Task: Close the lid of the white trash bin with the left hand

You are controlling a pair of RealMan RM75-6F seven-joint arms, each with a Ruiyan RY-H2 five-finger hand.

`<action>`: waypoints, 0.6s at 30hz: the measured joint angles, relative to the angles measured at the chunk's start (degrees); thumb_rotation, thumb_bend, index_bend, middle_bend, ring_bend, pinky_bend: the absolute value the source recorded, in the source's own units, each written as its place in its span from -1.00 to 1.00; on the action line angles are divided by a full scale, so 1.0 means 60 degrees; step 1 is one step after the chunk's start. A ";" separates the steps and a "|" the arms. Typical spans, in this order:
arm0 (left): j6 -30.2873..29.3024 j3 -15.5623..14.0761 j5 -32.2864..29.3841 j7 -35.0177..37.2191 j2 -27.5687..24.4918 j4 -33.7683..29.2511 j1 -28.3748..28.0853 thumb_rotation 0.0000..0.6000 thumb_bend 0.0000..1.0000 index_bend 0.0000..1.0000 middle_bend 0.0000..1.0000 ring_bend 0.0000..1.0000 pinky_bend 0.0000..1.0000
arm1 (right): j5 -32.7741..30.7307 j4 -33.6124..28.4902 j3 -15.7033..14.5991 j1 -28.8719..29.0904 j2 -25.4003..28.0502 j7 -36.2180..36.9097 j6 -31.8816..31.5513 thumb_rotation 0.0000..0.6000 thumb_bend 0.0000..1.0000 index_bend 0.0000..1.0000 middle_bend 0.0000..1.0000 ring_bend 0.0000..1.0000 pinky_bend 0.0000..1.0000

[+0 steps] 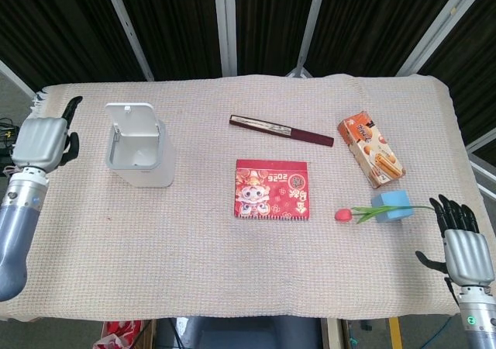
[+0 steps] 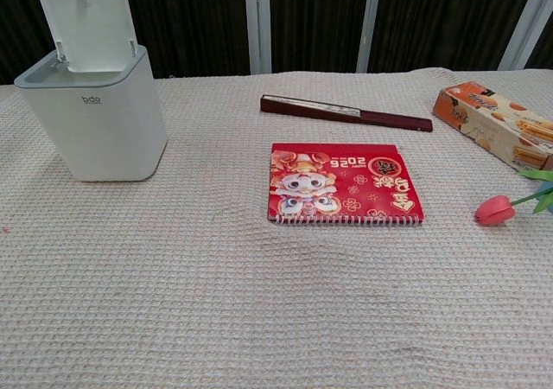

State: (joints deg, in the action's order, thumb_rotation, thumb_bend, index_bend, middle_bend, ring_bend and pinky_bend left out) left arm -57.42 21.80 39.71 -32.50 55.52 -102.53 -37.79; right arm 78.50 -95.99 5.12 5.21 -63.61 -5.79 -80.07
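Observation:
The white trash bin (image 1: 147, 159) (image 2: 99, 121) stands at the table's left side with its lid (image 1: 132, 121) (image 2: 87, 26) raised upright at the back. My left hand (image 1: 47, 142) is mostly closed to the left of the bin, a hand's width away, its back facing the camera and fingers pointing away from me. It shows only in the head view. My right hand (image 1: 465, 250) is open near the front right corner, holding nothing.
A red calendar booklet (image 1: 273, 189) lies mid-table, a dark folded fan (image 1: 280, 130) behind it. A snack box (image 1: 371, 149), a blue block (image 1: 390, 206) and a red tulip (image 1: 344, 214) sit on the right. The woven cloth (image 1: 232, 271) covers the table.

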 measured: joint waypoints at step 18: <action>0.0255 -0.0147 -0.3998 -0.2040 0.1363 0.1403 -0.3159 1.00 0.41 -0.40 1.00 0.96 0.95 | 0.0049 -0.0016 -0.0033 0.0000 0.0072 0.0304 0.0039 1.00 -0.61 -1.00 -1.00 -1.00 -1.00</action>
State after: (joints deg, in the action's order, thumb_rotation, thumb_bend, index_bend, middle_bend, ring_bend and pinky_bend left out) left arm -55.89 20.92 15.72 -44.73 63.69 -94.11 -56.74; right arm 78.79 -96.09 4.93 5.21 -63.18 -3.96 -79.84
